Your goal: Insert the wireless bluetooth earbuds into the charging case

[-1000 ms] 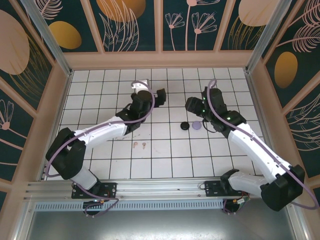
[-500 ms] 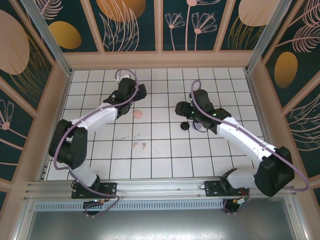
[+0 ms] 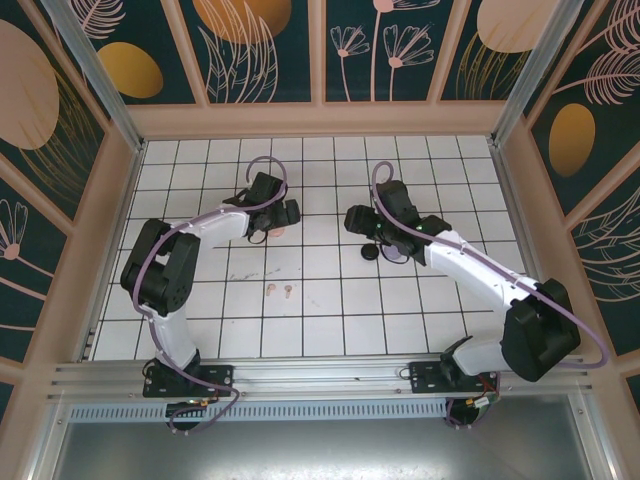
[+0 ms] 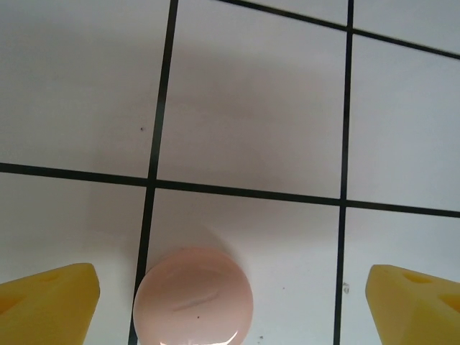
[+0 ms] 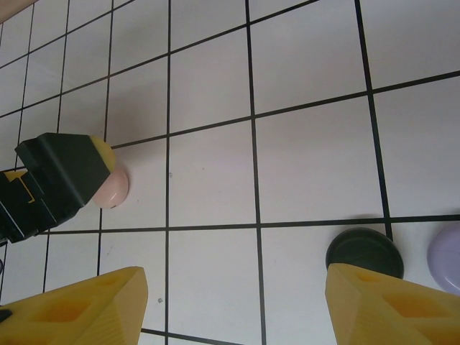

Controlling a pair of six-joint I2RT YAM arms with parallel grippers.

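Spread wide, the left claw (image 4: 231, 307) hangs low over the white tiled table (image 4: 251, 108). Its yellow fingertips (image 4: 47, 305) stand on either side of a round, glossy pink disc-shaped case (image 4: 192, 298) without touching it. The right claw (image 5: 237, 305) is likewise spread, with nothing between its yellow tips, and hovers just beside a round black case (image 5: 364, 251) and a round lavender case (image 5: 447, 257) that lie close together. Two tiny pink stemmed earbuds (image 3: 272, 291), too small to judge their pose, seem to lie side by side on a tile nearer the arm bases, apart from the pink case and both claws.
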